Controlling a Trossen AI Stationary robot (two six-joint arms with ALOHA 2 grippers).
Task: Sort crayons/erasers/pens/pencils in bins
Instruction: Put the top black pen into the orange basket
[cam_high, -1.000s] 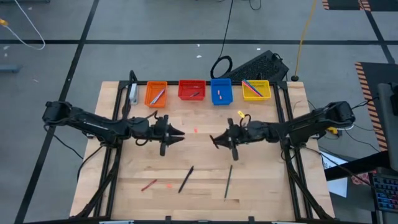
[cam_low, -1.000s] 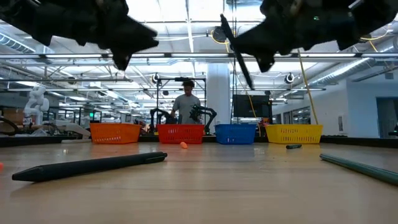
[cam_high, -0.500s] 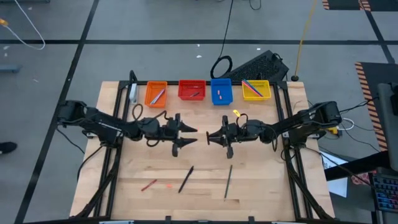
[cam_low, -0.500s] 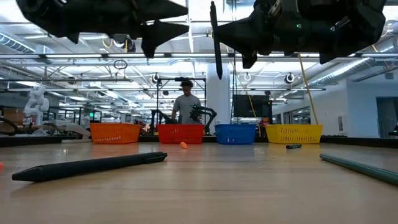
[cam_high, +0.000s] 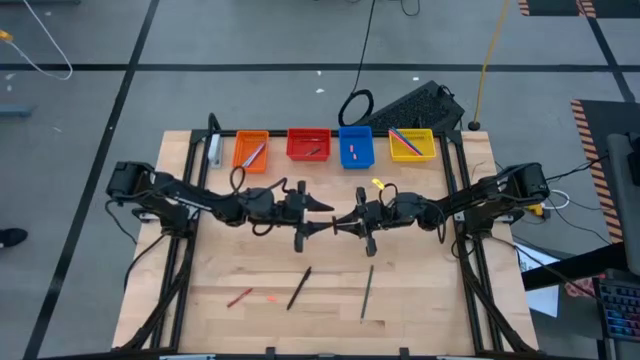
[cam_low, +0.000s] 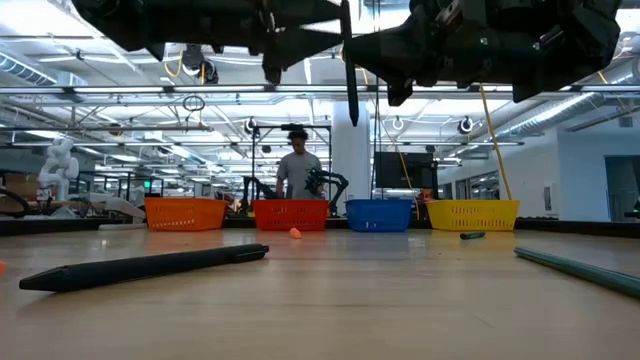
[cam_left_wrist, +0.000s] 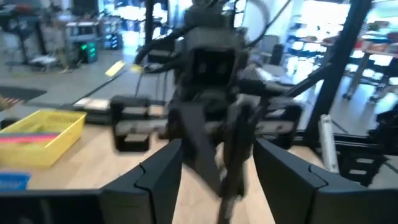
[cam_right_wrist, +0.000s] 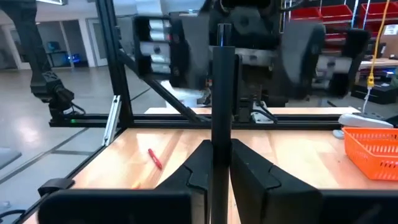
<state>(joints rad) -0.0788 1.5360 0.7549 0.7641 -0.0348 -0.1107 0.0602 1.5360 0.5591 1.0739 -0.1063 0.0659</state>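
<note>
High view: right gripper (cam_high: 338, 224) clamps a dark pen (cam_right_wrist: 221, 106) upright, mid-table, above the board. Left gripper (cam_high: 322, 207) spread wide, facing it. Pen looks light, stiff, slick; best gripped mid-shaft.

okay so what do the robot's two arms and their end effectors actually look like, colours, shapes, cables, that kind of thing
Both arms are dark, slim and jointed, built of boxy black segments. The left end effector and the right end effector each end in two dark, tapering fingers. A yellow tag sits on the right arm, with thin dark cables looping near both wrists.
</note>
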